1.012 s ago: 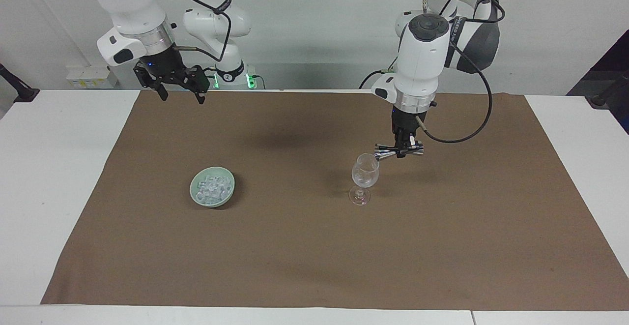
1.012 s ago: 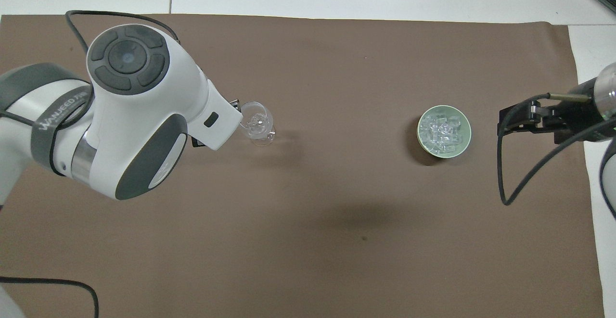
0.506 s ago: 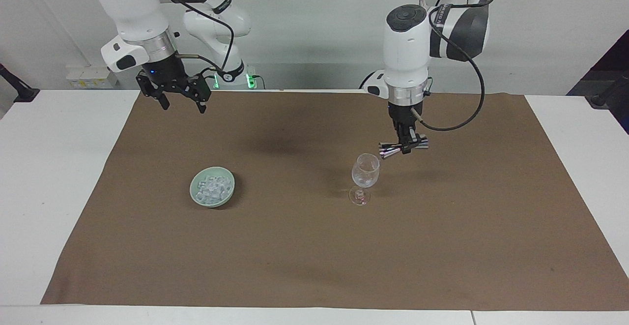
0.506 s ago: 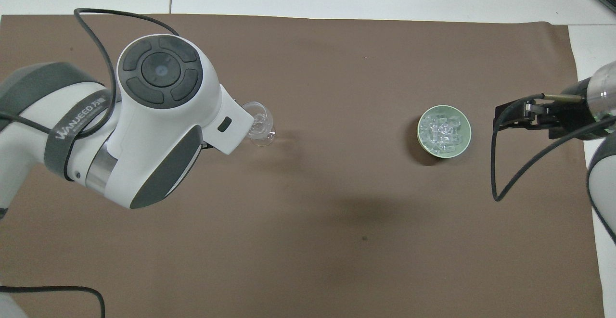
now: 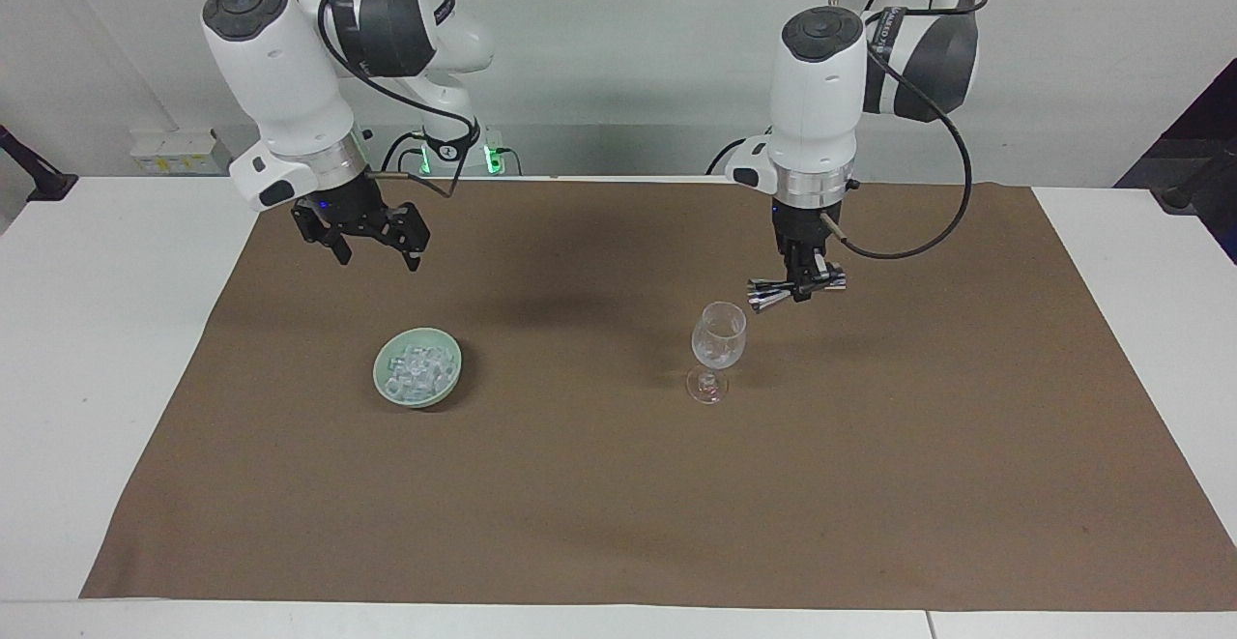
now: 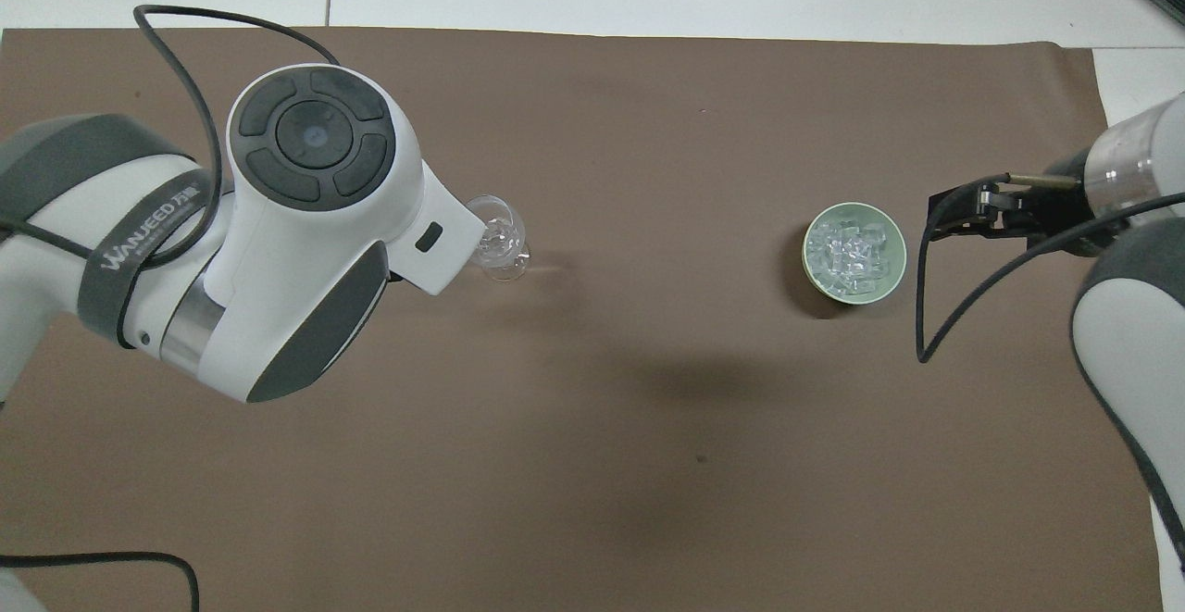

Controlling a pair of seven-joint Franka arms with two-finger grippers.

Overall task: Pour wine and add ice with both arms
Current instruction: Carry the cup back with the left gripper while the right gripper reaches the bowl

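Note:
A clear stemmed glass (image 5: 718,341) stands upright on the brown cloth; it also shows in the overhead view (image 6: 500,243). My left gripper (image 5: 799,285) points down and is shut on a small silver double-ended measuring cup (image 5: 763,302). It holds the cup sideways, one end close above the glass's rim. In the overhead view the left arm hides that gripper. The ice (image 5: 418,365) (image 6: 853,249) lies heaped in a pale green bowl (image 5: 448,390) (image 6: 887,283). My right gripper (image 5: 379,256) (image 6: 959,216) is open and empty, in the air beside the bowl, toward the right arm's end.
The brown cloth (image 5: 618,504) covers most of the white table (image 5: 106,349). The bowl and the glass stand well apart at mid-table. Black cables (image 6: 935,316) hang from both arms' wrists.
My right arm has come down and moved closer to the ice bowl, gripper still open. My left gripper has drawn the silver cup slightly away from the glass's rim.

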